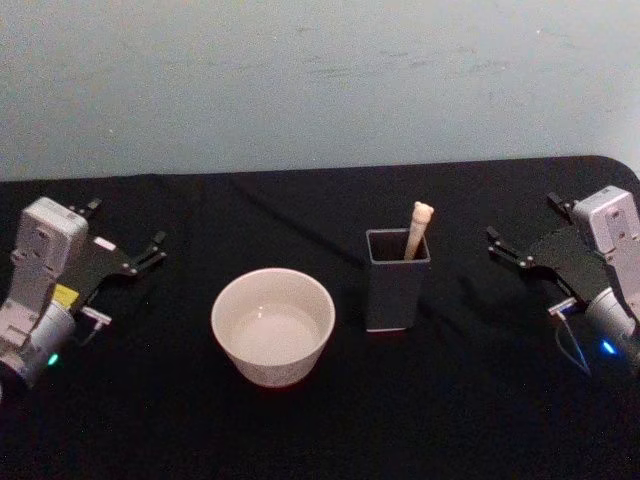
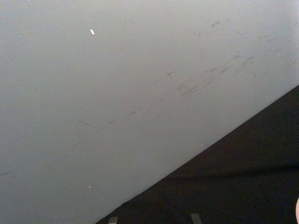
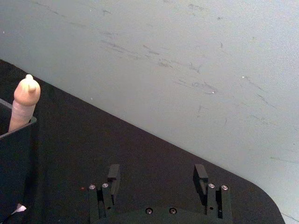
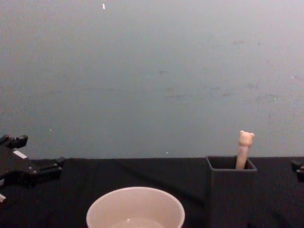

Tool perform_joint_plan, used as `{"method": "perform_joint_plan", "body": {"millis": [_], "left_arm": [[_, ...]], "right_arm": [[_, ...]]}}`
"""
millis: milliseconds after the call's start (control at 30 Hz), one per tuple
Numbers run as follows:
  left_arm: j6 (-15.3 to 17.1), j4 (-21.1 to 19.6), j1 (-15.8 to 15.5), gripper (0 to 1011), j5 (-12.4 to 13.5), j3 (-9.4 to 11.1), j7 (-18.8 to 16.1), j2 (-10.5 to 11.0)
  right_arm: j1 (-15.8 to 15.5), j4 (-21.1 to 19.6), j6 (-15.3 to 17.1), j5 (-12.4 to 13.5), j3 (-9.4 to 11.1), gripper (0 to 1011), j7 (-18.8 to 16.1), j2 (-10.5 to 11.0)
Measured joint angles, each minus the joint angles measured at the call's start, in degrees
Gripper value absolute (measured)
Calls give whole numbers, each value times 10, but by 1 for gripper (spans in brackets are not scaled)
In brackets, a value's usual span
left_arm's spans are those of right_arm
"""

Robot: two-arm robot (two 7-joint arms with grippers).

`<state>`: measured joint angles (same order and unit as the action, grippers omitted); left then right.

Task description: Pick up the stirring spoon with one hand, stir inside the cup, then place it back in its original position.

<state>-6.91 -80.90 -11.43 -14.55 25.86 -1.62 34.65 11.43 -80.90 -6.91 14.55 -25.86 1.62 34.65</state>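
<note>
Black table [image 1: 300,440] before a pale grey wall [image 1: 300,80]: the cream cup [image 1: 273,327] stands near the middle. Just to its right, a dark square holder [image 1: 397,280] carries the stirring spoon [image 1: 419,228], bear knob up, leaning in the far right corner. At the table's two sides hang the left pincer [image 1: 125,222] and the right pincer [image 1: 522,218], each with fingers spread, well apart from cup and holder.

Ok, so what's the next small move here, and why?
Probably swing the right end effector inward toward the bear-head top of the stirring spoon. The spoon stands in the dark holder, right of the cup, so that arm is nearer; its jaws are open and empty. The left end effector sits parked on the cup's far side.
</note>
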Motion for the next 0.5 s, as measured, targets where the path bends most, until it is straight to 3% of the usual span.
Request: {"method": "perform_joint_plan", "body": {"millis": [500], "left_arm": [[0, 0, 0, 1001, 0, 0, 0, 0]], "right_arm": [[0, 0, 0, 0, 0, 1002, 0, 0]]}}
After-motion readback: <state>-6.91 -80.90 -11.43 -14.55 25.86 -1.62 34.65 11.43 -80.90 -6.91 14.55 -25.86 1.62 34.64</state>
